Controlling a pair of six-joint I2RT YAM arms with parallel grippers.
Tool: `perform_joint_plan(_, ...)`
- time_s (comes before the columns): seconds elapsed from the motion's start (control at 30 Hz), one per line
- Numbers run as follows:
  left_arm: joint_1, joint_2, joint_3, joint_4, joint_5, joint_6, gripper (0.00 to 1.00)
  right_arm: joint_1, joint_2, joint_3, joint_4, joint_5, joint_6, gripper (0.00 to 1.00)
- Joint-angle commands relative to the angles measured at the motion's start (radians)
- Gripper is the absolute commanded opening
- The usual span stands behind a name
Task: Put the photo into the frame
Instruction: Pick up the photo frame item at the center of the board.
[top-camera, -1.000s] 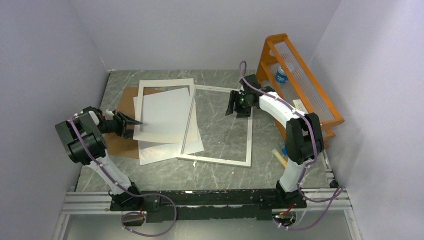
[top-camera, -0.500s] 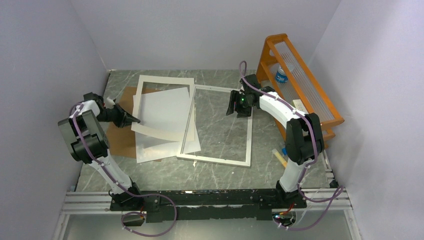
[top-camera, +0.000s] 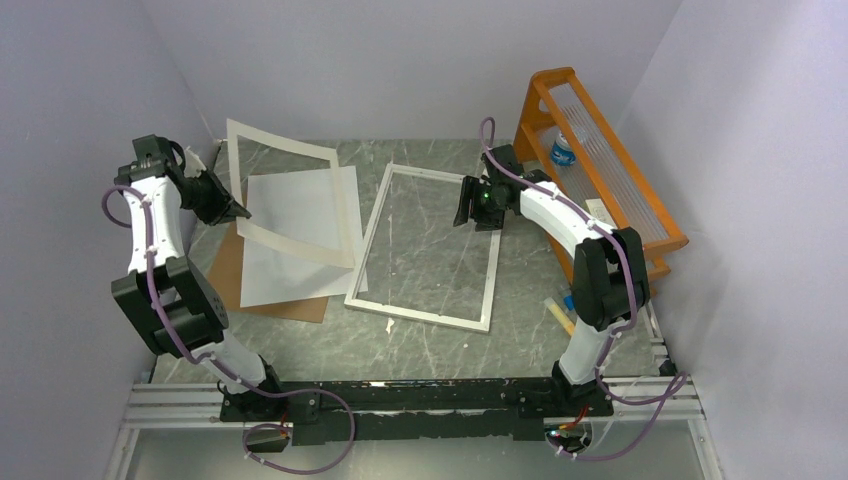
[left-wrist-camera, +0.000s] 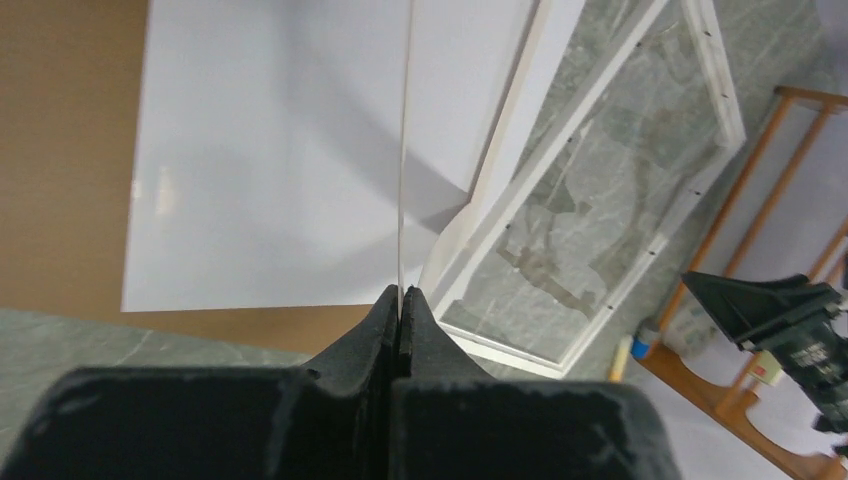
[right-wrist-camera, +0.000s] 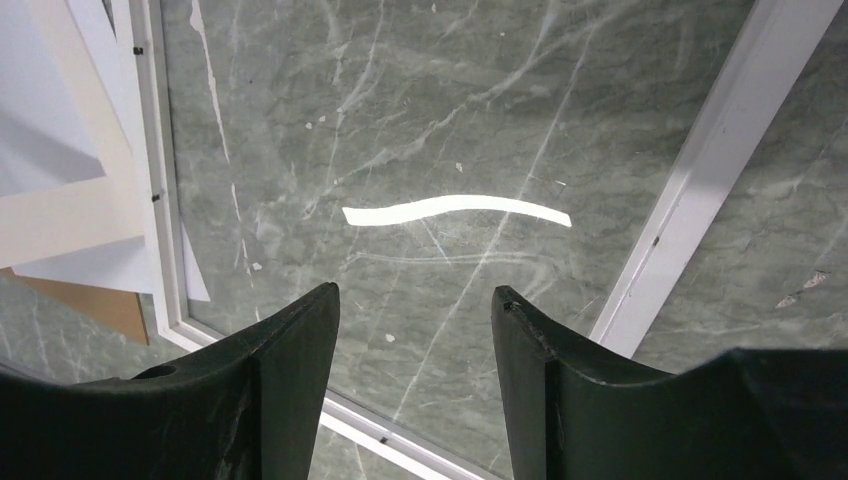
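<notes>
My left gripper (top-camera: 238, 212) (left-wrist-camera: 402, 292) is shut on the left edge of a white card mat (top-camera: 280, 140), which hangs lifted and tilted above the table; the left wrist view shows it edge-on (left-wrist-camera: 405, 150). Under it the photo (top-camera: 290, 280) (left-wrist-camera: 260, 180) lies flat with its plain white side up. The frame (top-camera: 418, 314) (left-wrist-camera: 520, 355) (right-wrist-camera: 715, 170) lies flat to the photo's right, its near-left rail touching the photo's edge. My right gripper (top-camera: 468, 205) (right-wrist-camera: 415, 290) hovers open over the frame's far right part, nothing between its fingers.
A brown backing board (top-camera: 228, 272) (left-wrist-camera: 60, 150) lies under the photo at the left. An orange rack (top-camera: 600, 170) with a bottle (top-camera: 562, 150) stands along the right wall. Small sticks (top-camera: 556, 312) lie by the right arm's base. Walls close in on three sides.
My left gripper shut on the mat's edge and raised it up and back to the left. The photo and the frame slid and turned a little. The right arm stayed put.
</notes>
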Motion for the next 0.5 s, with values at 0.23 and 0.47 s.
perform_joint_plan(0.23, -0.013, -0.107, 0.182, -0.049, -0.16, 0.092, 0.02, 0.002, -0.038, 0.036, 0.005, -0.035, 0.021, 0.61)
perform_joint_plan(0.47, -0.015, -0.119, 0.279, -0.007, 0.088, -0.014, 0.03, 0.04, 0.021, 0.083, 0.011, -0.112, 0.041, 0.63)
